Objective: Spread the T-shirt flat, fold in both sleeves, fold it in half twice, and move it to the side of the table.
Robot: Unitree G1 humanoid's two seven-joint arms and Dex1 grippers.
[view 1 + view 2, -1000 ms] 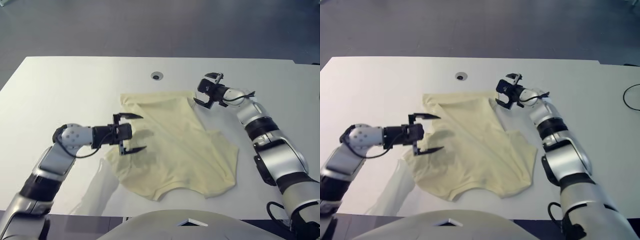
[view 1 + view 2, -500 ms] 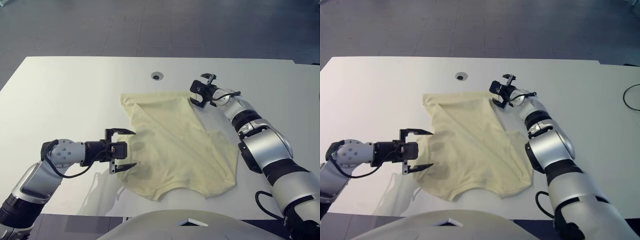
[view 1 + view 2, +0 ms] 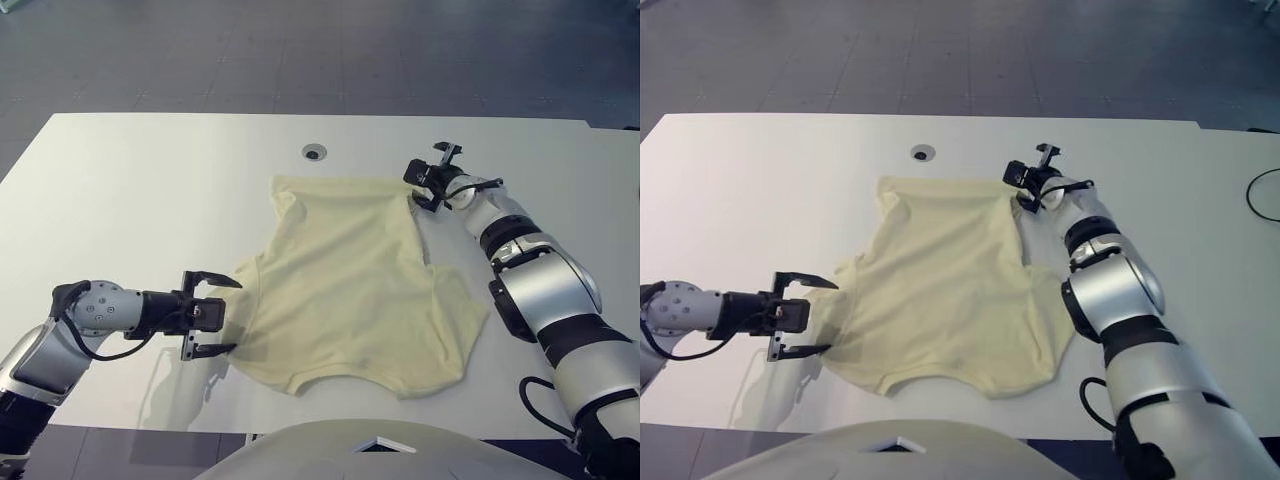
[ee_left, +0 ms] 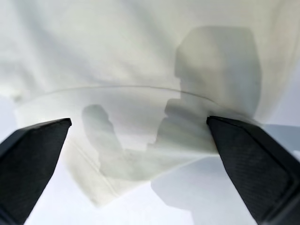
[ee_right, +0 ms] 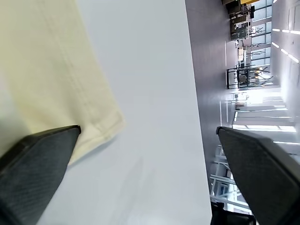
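A pale yellow T-shirt [image 3: 350, 280] lies rumpled in the middle of the white table [image 3: 150, 190], with folds along its far left side. My left gripper [image 3: 233, 315] is open and low at the shirt's near left edge. In the left wrist view a flap of the shirt [image 4: 140, 108] lies between its spread fingers. My right gripper [image 3: 431, 178] is at the shirt's far right corner, open. In the right wrist view that hemmed corner [image 5: 56, 70] lies beside one finger [image 5: 37, 159].
A round cable hole [image 3: 314, 152] sits in the table beyond the shirt. A black cable [image 3: 1260, 195] loops at the table's far right edge. Bare table [image 3: 130, 200] stretches to the left and far side of the shirt.
The shirt has shifted to the right and spread wider, its far right corner following my right gripper. My left gripper has drawn back to the left, to the shirt's near left edge.
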